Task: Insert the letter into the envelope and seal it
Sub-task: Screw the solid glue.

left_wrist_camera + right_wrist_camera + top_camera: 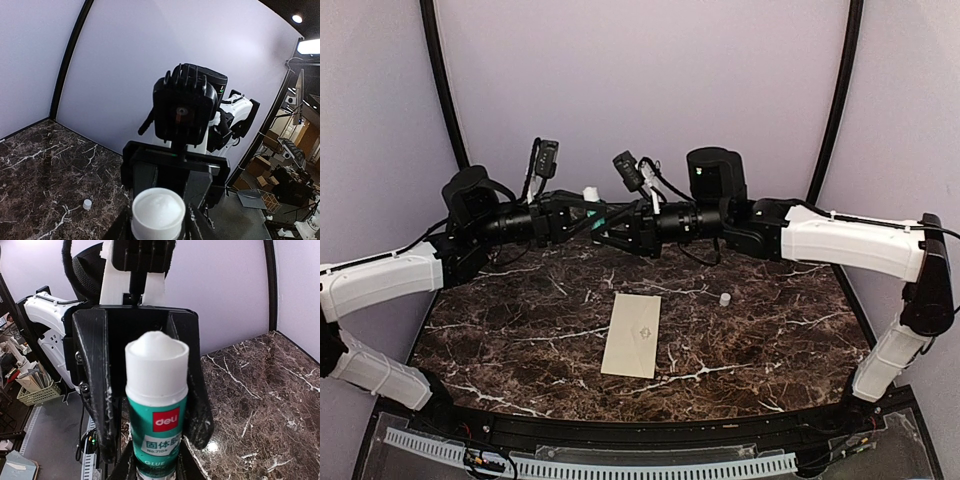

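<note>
Beyond the envelope (633, 334), right gripper (152, 467) pinches the uncapped glue stick (156, 410); left gripper (160, 229) hold unclear. With the letter unseen, probably inserted, sealing remains.

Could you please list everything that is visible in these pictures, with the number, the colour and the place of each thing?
envelope: one, cream, flat in the middle of the table
glue stick: one, white with a green label, uncapped, upright in the air between the two grippers
cap: one, small, white, on the table to the right of the envelope
table: one, dark marble with white veins
wall: pale lilac, behind the table
left arm, right arm: white and black, reaching in from the sides
left gripper, right gripper: black, facing each other at the glue stick
</note>
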Available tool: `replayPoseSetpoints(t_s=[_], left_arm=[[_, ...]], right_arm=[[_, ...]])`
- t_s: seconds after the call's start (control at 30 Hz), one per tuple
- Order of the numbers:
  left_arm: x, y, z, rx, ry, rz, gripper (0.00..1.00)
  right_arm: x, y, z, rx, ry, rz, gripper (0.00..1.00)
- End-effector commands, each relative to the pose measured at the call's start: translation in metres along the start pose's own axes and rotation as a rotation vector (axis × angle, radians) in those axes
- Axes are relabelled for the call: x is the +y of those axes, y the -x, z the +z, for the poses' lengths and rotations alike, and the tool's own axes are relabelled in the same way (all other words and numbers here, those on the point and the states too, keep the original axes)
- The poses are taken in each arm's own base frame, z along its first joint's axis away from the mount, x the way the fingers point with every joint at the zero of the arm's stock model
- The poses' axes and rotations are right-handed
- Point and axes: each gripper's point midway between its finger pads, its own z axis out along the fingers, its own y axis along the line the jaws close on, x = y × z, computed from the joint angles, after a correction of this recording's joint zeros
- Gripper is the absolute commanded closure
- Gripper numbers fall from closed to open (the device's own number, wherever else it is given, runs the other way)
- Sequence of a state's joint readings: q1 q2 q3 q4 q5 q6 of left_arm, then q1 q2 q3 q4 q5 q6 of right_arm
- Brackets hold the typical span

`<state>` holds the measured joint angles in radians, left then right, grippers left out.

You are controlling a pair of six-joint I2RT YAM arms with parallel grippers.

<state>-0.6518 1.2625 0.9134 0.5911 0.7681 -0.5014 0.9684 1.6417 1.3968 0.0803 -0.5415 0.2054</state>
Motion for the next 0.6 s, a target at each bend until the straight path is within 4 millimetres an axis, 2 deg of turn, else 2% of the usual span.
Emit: replayPoseSetpoints(t_s=[0.0, 0.13, 0.47, 0.5, 0.57], left_arm=[[-0.009, 0.009, 0.000, -0.006, -0.029, 0.021, 0.66], [-0.010, 0.011, -0.002, -0.016, -0.019, 0.028, 0.69], [-0.011, 0.013, -0.002, -0.021, -0.019, 0.027, 0.95], [-0.011, 0.013, -0.003, -0.024, -0.019, 0.029, 0.98], [-0.012, 0.015, -0.004, -0.030, -0.016, 0.030, 1.00]], right_arm=[[0.004, 0.023, -0.007, -0.037, -0.030, -0.051, 0.87], [0.002, 0.021, -0.006, -0.027, -0.041, -0.053, 0.87], [-0.006, 0.021, -0.008, -0.041, -0.076, -0.047, 0.87], [-0.007, 0.021, -0.010, -0.050, -0.074, -0.044, 0.83], [-0.003, 0.027, -0.015, -0.092, -0.047, -0.042, 0.67]])
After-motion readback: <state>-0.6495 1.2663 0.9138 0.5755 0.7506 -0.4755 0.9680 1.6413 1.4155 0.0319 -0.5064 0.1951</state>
